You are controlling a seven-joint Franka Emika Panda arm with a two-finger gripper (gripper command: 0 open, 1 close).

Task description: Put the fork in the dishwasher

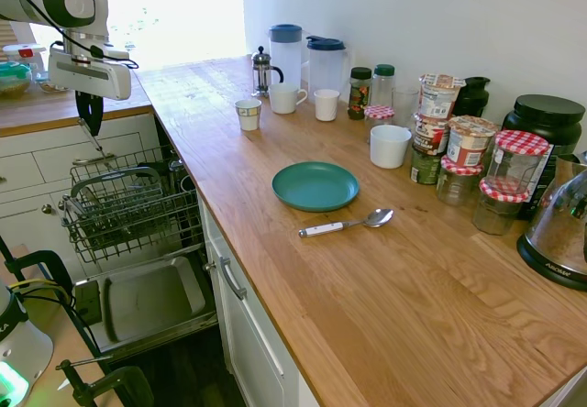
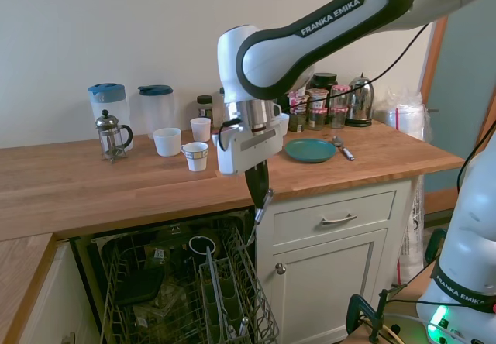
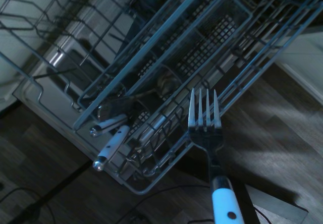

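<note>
Fork [image 2: 258, 218] hangs tines-down in the closed hand [image 2: 258, 190], above the wire rack [image 2: 190, 294] of the open dishwasher [image 1: 138, 242]. Further right, a teal plate [image 1: 315, 186] and spoon [image 1: 346, 223] lie on the worktop [image 1: 385, 279].
</note>
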